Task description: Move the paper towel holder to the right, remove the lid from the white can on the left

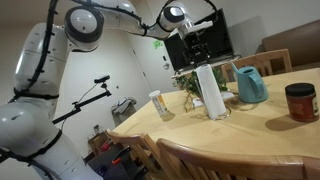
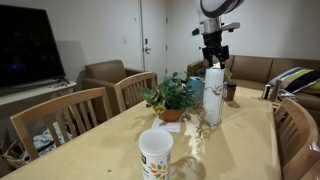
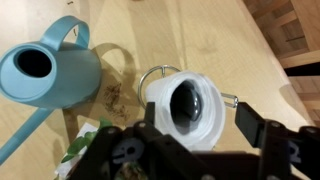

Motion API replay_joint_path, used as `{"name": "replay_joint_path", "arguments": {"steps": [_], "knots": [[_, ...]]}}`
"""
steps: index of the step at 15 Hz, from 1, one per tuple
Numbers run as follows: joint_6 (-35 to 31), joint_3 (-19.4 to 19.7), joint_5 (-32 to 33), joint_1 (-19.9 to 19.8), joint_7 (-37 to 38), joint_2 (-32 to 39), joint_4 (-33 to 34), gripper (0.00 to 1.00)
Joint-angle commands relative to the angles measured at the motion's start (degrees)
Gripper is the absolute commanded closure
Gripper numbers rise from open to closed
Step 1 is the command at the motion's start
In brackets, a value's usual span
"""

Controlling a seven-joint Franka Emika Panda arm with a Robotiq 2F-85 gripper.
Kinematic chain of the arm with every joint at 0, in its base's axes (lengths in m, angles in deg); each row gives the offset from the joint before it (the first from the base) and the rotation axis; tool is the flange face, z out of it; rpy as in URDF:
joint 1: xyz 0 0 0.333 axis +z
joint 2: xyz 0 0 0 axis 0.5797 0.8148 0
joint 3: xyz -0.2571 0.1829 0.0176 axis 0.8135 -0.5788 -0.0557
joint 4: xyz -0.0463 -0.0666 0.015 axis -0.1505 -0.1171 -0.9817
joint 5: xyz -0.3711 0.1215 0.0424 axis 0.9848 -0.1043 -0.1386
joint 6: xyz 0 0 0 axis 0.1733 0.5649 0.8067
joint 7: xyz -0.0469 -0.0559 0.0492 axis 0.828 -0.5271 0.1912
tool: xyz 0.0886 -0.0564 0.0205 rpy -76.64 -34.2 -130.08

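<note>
Gripper hangs right over the holder, pointing down, w/ its tips at about the level of the roll's top edge in both exterior views. In the wrist view the gripper is spread wide, one finger on either side of the roll, dark core hole approx. centred between them. A thin gap seems to show on one side, so it looks spread and not clamped, but contact can't be confirmed. Holder stands upright on the counter, roughly mid-counter; its wire ring shows at the roll's edge in the wrist view. Teal watering can sits just beside the holder, plant just on the same side, and the red jar is well apart, beyond the watering can. The can stands upright near the counter edge, apart from the holder and past the plant, well clear of the gripper. In an exterior view the can is in the foreground w/ the lid on top, and the holder is far behind it next to the plant. In the wrist view the watering can lies beside the roll, not touching it.
</note>
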Motion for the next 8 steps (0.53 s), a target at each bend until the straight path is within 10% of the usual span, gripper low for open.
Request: {"name": "replay_joint_path", "arguments": {"steps": [1, 8], "knots": [[1.26, 0.03, 1.39, 0.80, -0.40, -6.07, -4.08, 0.00], [-3.38, -2.77, 3.71, 4.08, -1.51, -18.77, -15.44, 0.00]]}}
